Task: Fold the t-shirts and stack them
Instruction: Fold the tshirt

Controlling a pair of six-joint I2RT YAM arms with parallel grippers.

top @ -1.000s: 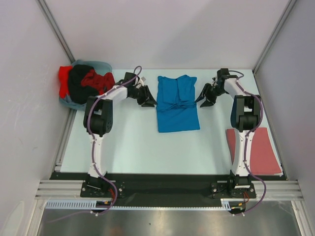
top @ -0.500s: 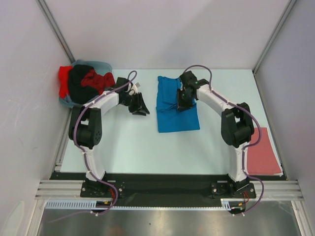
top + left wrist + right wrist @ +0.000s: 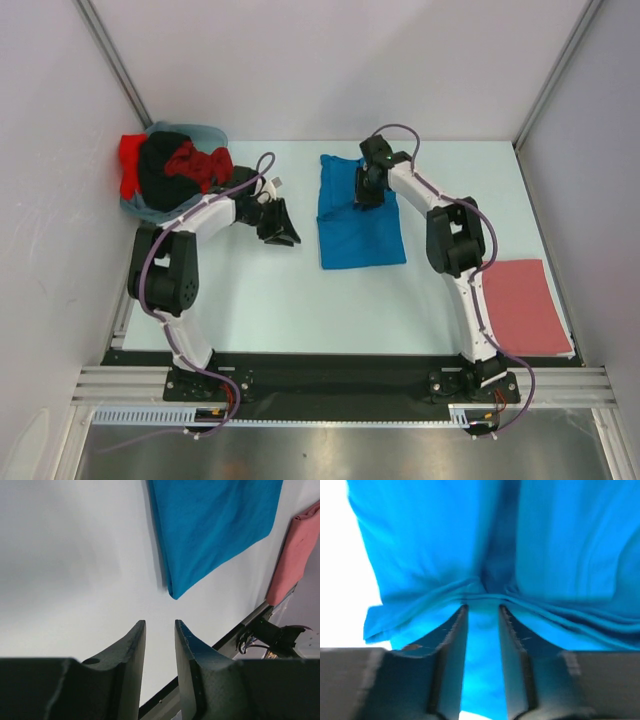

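A bright blue cloth t-shirt [image 3: 362, 238] is lying flat on the pale worktop [image 3: 260, 290], in the upper middle of the overhead frame, with its sides folded inward. The right claw [image 3: 367, 192] is reaching across from the right and pressing down on the upper part of that shirt. In the right wrist view, the right claw [image 3: 482, 608] is showing its two fingers a narrow gap apart, with a ridge of blue cloth [image 3: 420, 540] bunching across their tips. Whether any cloth is being pinched I cannot tell.

The left claw [image 3: 282, 225] is hanging over bare worktop just left of the blue shirt, apart from it. In the left wrist view its jaws [image 3: 159, 622] are standing slightly apart with nothing between them, and the shirt's corner [image 3: 215, 525] is lying beyond the tips.

A dull pinkish-red cloth t-shirt [image 3: 520, 305] is lying folded in a flat rectangle at the lower right of the worktop. A heap of red and black cloth shirts [image 3: 165, 175] is sitting in a grey-blue basket in the upper left corner.
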